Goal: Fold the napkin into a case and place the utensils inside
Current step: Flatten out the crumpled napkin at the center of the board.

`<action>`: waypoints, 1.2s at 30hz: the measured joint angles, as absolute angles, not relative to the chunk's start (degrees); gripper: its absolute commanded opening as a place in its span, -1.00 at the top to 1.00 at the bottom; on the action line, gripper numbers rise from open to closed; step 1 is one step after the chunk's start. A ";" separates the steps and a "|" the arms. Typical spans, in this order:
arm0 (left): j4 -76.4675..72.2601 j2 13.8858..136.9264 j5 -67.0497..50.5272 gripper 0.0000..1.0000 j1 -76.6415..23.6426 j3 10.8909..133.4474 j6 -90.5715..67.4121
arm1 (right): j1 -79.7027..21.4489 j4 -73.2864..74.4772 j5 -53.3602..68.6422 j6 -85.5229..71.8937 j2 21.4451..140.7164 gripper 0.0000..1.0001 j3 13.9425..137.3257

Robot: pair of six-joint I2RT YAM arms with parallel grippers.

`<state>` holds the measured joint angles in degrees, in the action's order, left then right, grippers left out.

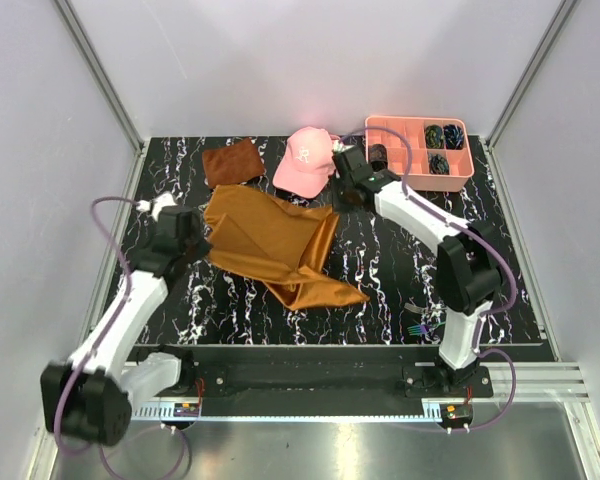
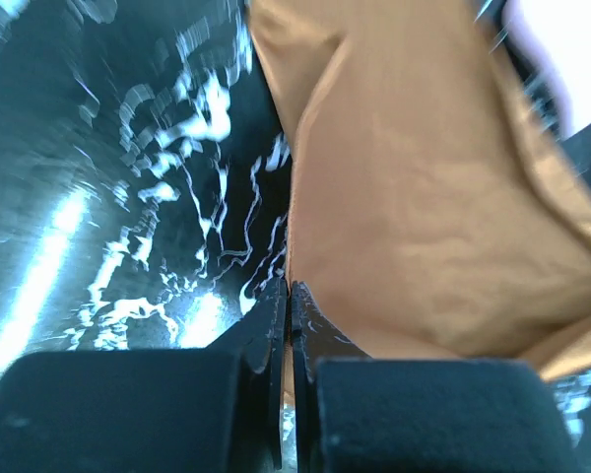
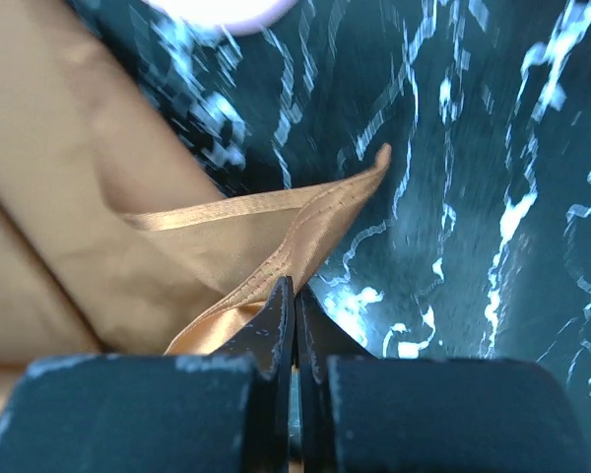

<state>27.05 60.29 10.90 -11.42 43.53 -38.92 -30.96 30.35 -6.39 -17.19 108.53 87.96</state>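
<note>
On the black white-veined counter [image 1: 410, 280] we are seeing the large orange-brown soft cloth napkin [image 1: 270, 240] lying rumpled in the middle. The left tool [image 2: 289, 292] is pinching its left edge; the right tool [image 3: 294, 288] is pinching its far right hemmed corner.

Colours: caramel napkin on black marble-look table.
Napkin [image 1: 275, 245] plain orange-brown with a slight sheen, hem stitched in the same colour; table [image 1: 380, 270] black with white veining; small cloth [image 1: 231, 162] darker rust-brown, plain; cap [image 1: 306, 160] pink with a white logo; compartment tray [image 1: 435, 183] salmon-pink; utensils [image 1: 417, 328] iridescent purple-green; left arm [image 1: 130, 300] and right arm [image 1: 420, 215] white with black joints.
</note>
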 measured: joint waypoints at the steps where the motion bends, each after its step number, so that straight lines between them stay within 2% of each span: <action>1: 28.01 57.63 11.25 1.00 -10.72 43.97 -39.05 | -30.83 30.44 -6.20 -17.15 107.74 1.00 89.10; 7: 35.62 42.92 12.88 1.00 -9.37 45.28 -43.57 | -28.08 30.20 -4.29 -16.97 103.66 1.00 91.90; 9: 37.52 39.29 12.60 1.00 -9.34 42.74 -45.80 | -26.20 29.74 -3.36 -16.97 103.11 0.93 91.42; 10: 39.03 37.54 12.38 1.00 -9.34 41.04 -47.29 | -24.82 29.41 -2.52 -16.88 103.02 0.75 90.91; 12: 41.25 34.85 11.49 1.00 -9.34 36.88 -50.15 | -21.76 29.45 0.80 -16.32 103.57 0.59 90.32; 15: 45.47 30.37 9.17 1.00 -9.30 30.24 -54.08 | -18.15 31.35 2.37 -14.61 107.50 0.53 93.38; 16: 47.72 28.58 8.67 1.00 -9.39 28.56 -55.29 | -17.32 32.93 2.20 -14.28 110.24 0.40 96.53; 17: 49.63 27.24 8.25 1.00 -9.45 27.88 -56.05 | -16.78 33.87 1.48 -14.02 113.10 0.06 99.53; 18: 50.94 26.41 8.16 1.00 -9.50 27.86 -56.45 | -16.56 34.87 0.49 -13.85 115.48 -0.11 102.00; 19: 52.07 24.93 8.25 0.78 -9.56 28.14 -56.88 | -16.43 36.34 -0.80 -13.34 117.78 -0.28 104.29; 21: 54.08 24.10 8.49 0.08 -9.54 29.69 -57.01 | -16.45 38.96 -3.60 -13.41 119.87 -0.63 105.93; 22: 54.65 24.34 8.51 -0.27 -9.54 30.74 -56.71 | -16.47 40.80 -4.93 -13.69 120.09 -0.74 106.13; 24: 54.81 26.00 7.55 -0.35 -9.54 32.73 -55.92 | -16.49 43.70 -6.66 -14.52 119.70 -0.89 105.89; 28: 54.08 31.90 4.14 -0.38 -9.54 36.73 -52.73 | -16.49 43.48 -5.96 -18.44 111.42 -1.00 95.35; 30: 52.45 34.79 3.09 -0.28 -9.61 39.05 -50.92 | -16.51 42.48 -4.19 -20.99 103.53 -0.99 86.02; 33: 45.54 38.76 0.01 -0.10 -9.63 39.99 -49.21 | -16.73 40.80 -1.54 -24.53 92.20 -0.74 73.34; 34: 42.57 40.71 -1.87 -0.08 -9.65 39.92 -49.10 | -16.88 40.60 -1.28 -25.47 89.54 -0.55 70.17; 36: 36.62 46.00 -5.34 -0.09 -10.04 39.88 -49.12 | -17.32 39.42 -1.04 -26.70 86.65 -0.54 65.45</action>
